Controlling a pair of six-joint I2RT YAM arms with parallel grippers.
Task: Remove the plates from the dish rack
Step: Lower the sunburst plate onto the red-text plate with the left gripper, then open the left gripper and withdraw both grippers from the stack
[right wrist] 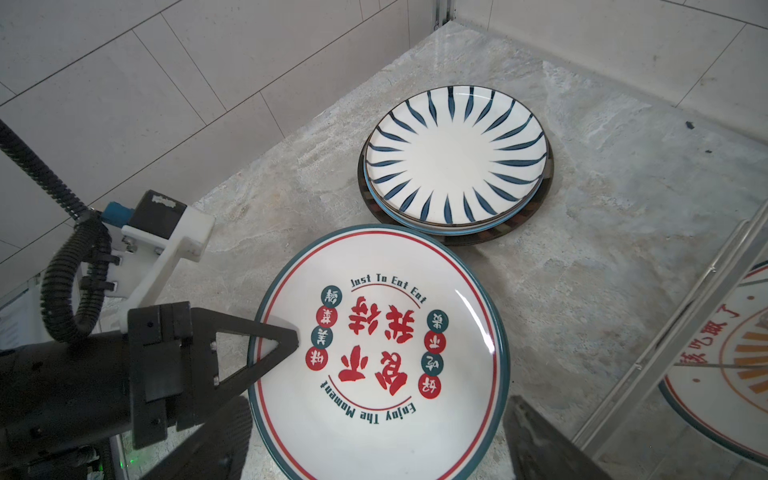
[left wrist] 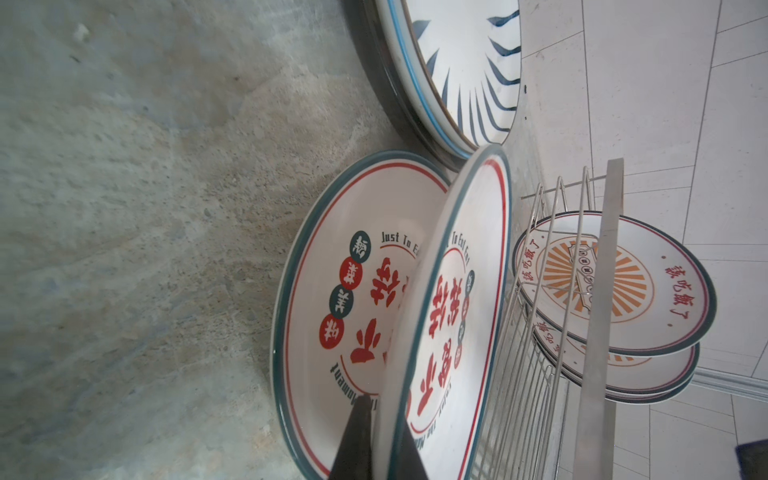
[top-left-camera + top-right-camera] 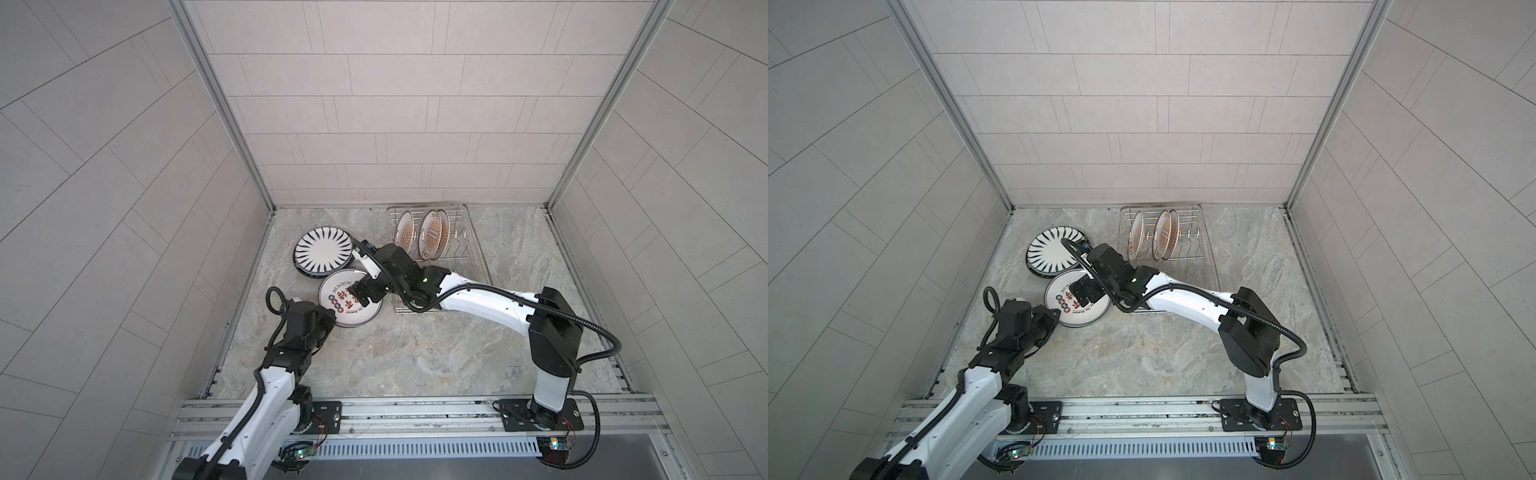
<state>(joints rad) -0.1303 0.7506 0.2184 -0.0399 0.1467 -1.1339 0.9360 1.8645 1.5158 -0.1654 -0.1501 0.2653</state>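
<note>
Striped plates [image 3: 323, 252] lie unloaded at the dish rack's [image 3: 467, 245] nine o'clock, sunburst plates [image 3: 434, 232] yet racked; left gripper [image 2: 380, 444] pinches a lettered plate [image 2: 453, 291], right gripper [image 3: 360, 291] gapes.

Left gripper [image 3: 331, 318] jaws clamped; right gripper [image 3: 358, 293] jaws wide, arm reaching across.

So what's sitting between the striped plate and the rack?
Only bare counter, as the right wrist view shows, between the striped plate and the rack. In both top views the right arm hangs over that gap.
</note>
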